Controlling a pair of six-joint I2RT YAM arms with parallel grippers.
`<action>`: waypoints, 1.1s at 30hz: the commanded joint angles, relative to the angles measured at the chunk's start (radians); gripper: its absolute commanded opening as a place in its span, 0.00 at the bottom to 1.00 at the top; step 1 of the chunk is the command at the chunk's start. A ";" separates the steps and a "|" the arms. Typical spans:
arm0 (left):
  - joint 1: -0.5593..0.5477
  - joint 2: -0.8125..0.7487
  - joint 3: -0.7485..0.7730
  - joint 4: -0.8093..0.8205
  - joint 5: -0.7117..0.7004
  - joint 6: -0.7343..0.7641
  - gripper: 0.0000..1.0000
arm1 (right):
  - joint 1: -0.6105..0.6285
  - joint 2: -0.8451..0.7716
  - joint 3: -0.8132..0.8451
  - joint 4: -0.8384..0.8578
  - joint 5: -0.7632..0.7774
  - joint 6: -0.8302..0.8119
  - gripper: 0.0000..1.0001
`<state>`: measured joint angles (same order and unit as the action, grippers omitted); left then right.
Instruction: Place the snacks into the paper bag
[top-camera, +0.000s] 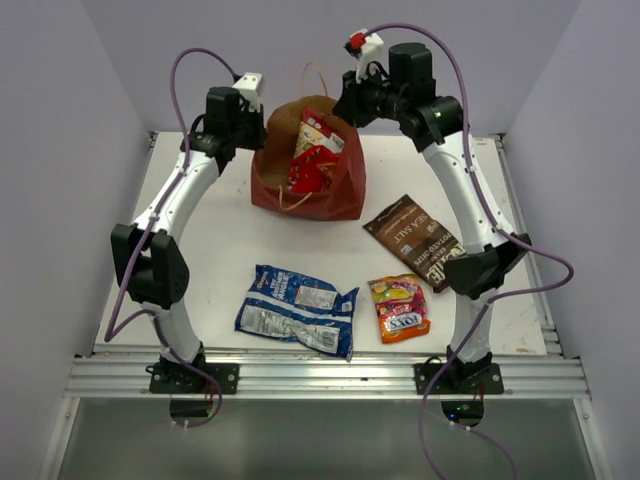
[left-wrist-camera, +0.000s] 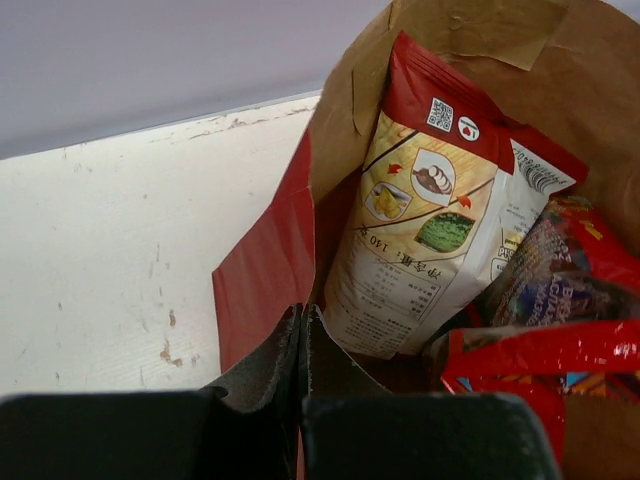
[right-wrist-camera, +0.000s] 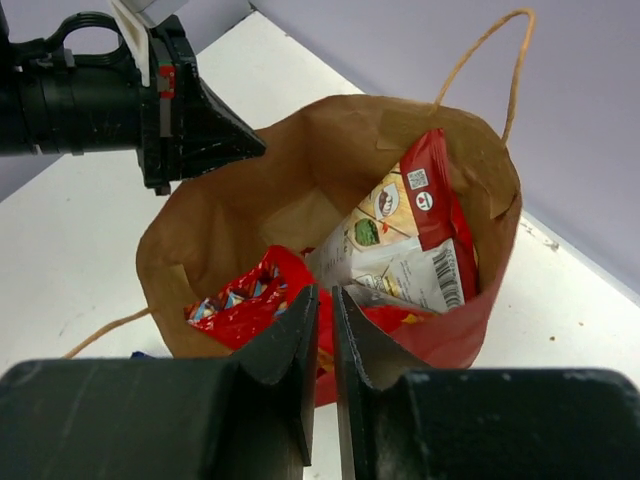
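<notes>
The red paper bag stands open at the back of the table. The white-yellow-red packet and the red candy bag sit inside it; both show in the left wrist view. My left gripper is shut on the bag's left rim. My right gripper hovers over the bag's back right rim, jaws nearly together, holding nothing. The blue-white packet, the brown chip bag and the small orange candy bag lie on the table in front.
The bag's thin handles loop out at the back and the front. Purple walls close in the white table on three sides. A metal rail runs along the near edge.
</notes>
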<state>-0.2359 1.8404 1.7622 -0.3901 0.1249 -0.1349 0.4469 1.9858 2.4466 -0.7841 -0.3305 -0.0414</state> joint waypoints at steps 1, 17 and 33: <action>0.004 -0.036 0.005 0.036 0.005 0.018 0.00 | 0.004 -0.056 0.005 0.052 0.033 0.018 0.16; 0.004 -0.050 -0.006 0.014 -0.056 0.011 0.00 | 0.033 -0.441 -0.700 0.062 0.669 0.182 0.91; 0.006 -0.081 -0.089 0.043 -0.116 -0.037 0.00 | 0.030 -0.409 -1.276 0.312 0.640 0.271 0.88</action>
<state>-0.2359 1.8080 1.7050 -0.3531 0.0368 -0.1551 0.4782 1.5375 1.1751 -0.5861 0.3149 0.2043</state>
